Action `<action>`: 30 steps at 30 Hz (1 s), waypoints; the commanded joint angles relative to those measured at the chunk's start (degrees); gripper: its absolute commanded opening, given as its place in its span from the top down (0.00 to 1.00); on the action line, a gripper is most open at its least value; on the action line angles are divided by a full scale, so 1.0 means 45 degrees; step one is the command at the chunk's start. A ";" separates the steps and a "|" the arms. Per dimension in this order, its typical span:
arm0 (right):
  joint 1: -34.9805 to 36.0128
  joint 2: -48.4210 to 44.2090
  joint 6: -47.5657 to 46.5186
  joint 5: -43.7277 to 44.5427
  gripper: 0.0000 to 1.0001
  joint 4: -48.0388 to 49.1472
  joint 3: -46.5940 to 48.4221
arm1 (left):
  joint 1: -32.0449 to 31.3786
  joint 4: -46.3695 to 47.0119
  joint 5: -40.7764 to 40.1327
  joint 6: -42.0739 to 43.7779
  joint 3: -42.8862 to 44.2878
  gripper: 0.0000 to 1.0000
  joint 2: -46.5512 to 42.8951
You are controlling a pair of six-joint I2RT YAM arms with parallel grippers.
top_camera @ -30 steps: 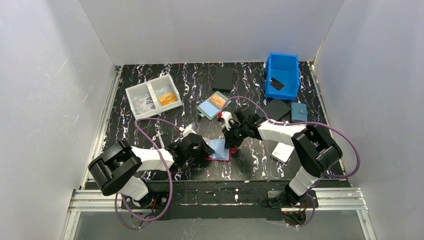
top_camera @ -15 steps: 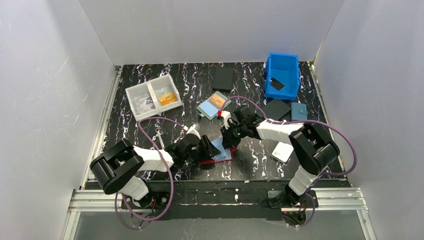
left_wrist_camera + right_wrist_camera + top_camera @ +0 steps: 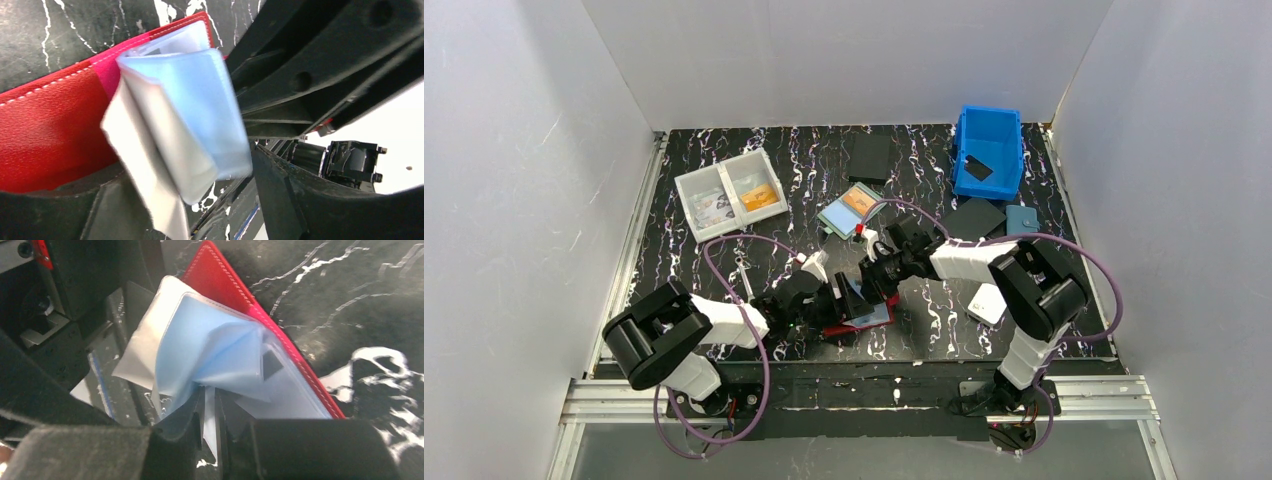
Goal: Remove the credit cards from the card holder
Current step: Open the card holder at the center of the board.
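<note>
Dark-red leather bifold card holder (image 3: 50,125) open on black marbled counter (image 3: 804,170), light-blue plastic sleeves (image 3: 215,100) fanned above it. Left claw (image 3: 840,300) spread apart beside it; right claw (image 3: 871,284) barely parted at its sleeves' edge, grip unclear

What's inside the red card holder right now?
Light-blue plastic sleeves fan up from the open card holder, with no credit cards clearly showing through them. The sleeves overlap, so the card count and anything beneath them are hidden.
</note>
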 commanded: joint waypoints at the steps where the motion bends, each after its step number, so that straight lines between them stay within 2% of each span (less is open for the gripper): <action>1: 0.0083 0.0555 0.1344 -0.2210 0.78 0.1153 0.0093 | -0.0134 -0.0500 0.0700 0.0816 -0.0750 0.29 -0.0191; 5: 0.0083 0.0693 0.2102 -0.3116 0.78 0.1824 -0.0028 | -0.0125 -0.0449 0.1042 0.1247 -0.0750 0.24 -0.0185; 10: 0.0083 0.0800 0.2825 -0.3723 0.73 0.2558 -0.0200 | -0.0128 -0.0456 0.0946 0.0969 -0.0711 0.27 0.0416; 12: 0.0083 0.0879 0.2919 -0.3875 0.72 0.2646 -0.0188 | -0.0120 -0.0451 0.0707 0.0697 -0.0766 0.38 0.0644; 16: -0.0064 0.0843 0.2859 -0.3921 0.69 0.2596 -0.0130 | -0.0063 -0.0468 0.0111 0.0051 -0.1085 0.69 0.0783; 19: -0.0229 0.0710 0.2532 -0.3783 0.65 0.2318 -0.0059 | 0.0035 -0.0468 -0.0175 -0.0376 -0.1380 0.84 0.0815; 23: -0.0495 0.0464 0.0935 -0.3036 0.65 0.0705 0.0485 | 0.0098 -0.0468 -0.0344 -0.0770 -0.1549 0.91 0.0814; 28: -0.0640 0.0020 -0.3149 -0.1778 0.63 -0.2552 0.1381 | 0.0099 -0.0450 -0.0637 -0.1162 -0.1741 0.90 0.0567; 30: -0.0640 -0.0231 -0.4338 -0.1783 0.56 -0.3357 0.1592 | 0.0099 -0.0449 -0.0875 -0.1445 -0.1853 0.89 0.0417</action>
